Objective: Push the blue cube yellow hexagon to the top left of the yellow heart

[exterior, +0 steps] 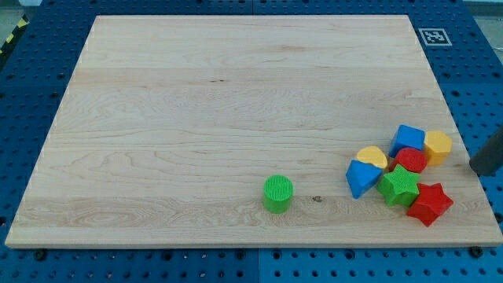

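Observation:
The blue cube (408, 139) sits at the view's right with the yellow hexagon (438, 146) touching its right side. The yellow heart (371, 158) lies to their lower left, apart from the cube. A red block (411, 159) sits just below the cube, between the heart and the hexagon. My tip (476, 167) comes in from the right edge. It is just right of the hexagon, off the board's right edge, and touches no block.
A blue block (362, 178), a green star (399, 185) and a red star (429, 203) cluster below the heart. A green cylinder (277, 193) stands alone at bottom centre. The wooden board (236, 102) lies on a blue pegboard; a marker tag (434, 36) is at its top right.

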